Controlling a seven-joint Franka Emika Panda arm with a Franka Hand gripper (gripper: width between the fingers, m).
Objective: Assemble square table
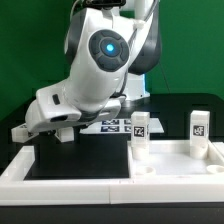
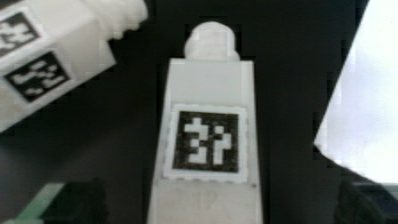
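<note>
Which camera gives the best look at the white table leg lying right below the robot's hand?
The wrist view: the leg fills the middle, its square tag and round peg end plain. In the exterior view the arm leans over that spot, so I cannot pick it out.

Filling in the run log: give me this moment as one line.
gripper: open, empty | lying leg: centred under gripper, ungripped | second lying leg: beside it | two upright legs: untouched
</note>
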